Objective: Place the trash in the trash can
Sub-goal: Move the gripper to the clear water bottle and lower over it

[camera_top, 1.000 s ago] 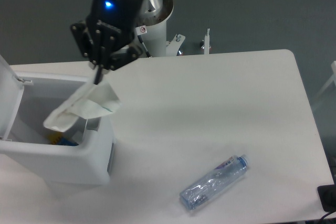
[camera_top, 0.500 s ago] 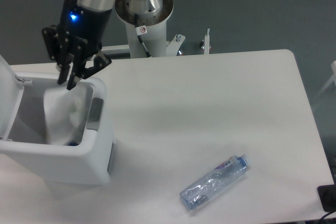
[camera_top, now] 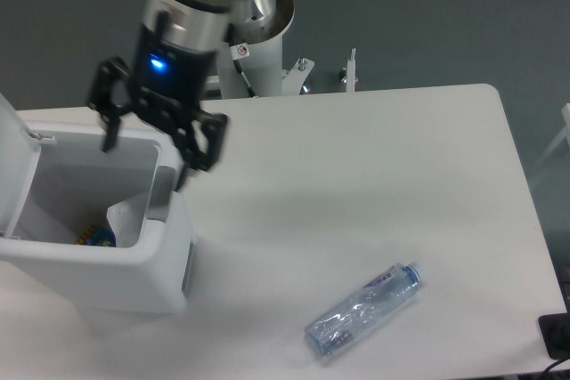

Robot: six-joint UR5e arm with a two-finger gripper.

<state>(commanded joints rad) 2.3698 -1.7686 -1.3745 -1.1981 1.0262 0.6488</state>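
Note:
The white trash can (camera_top: 134, 269) stands at the table's left with its lid (camera_top: 11, 162) swung up. A whitish wrapper (camera_top: 129, 216) lies inside it, against the right wall. My gripper (camera_top: 148, 159) hangs open over the can's back right corner, fingers spread wide with nothing between them. One finger (camera_top: 110, 135) is over the opening, the other (camera_top: 191, 166) over the table beside the can. The crushed clear bottle (camera_top: 362, 307) with a bluish cap lies flat on the table at the front right, far from my gripper.
A blue and orange item (camera_top: 93, 237) shows in the bottom of the can. The arm's round base (camera_top: 258, 28) and small brackets (camera_top: 347, 73) stand at the table's back edge. A dark object (camera_top: 557, 335) sits at the far right lower corner.
The wrapper left my gripper and dropped into the can. My gripper went from shut on it to open, and shifted right over the can's back right corner.

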